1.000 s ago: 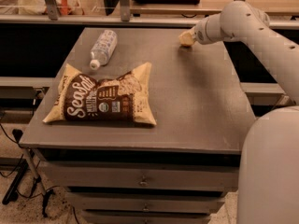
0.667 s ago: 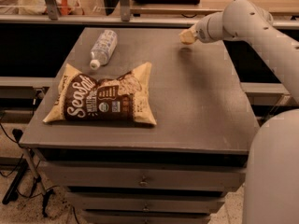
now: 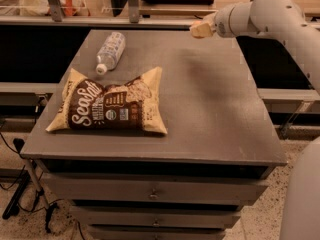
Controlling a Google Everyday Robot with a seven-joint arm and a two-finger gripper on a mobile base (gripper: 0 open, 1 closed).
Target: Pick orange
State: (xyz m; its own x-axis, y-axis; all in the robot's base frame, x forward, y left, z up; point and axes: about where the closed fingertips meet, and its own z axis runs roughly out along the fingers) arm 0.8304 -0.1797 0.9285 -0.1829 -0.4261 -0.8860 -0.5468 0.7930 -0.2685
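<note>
Now the pale pincer (image 3: 202,29) on the white robot arm (image 3: 265,9) sits slightly higher than a second ago, over the far right edge of the grey bench (image 3: 210,114). Whether it grips anything cannot be told. The small round orange fruit is hidden, so neither its place nor its axis shows. The clear plastic bottle (image 3: 110,51) and brown-and-cream chip bag (image 3: 112,104) lie unmoved.
</note>
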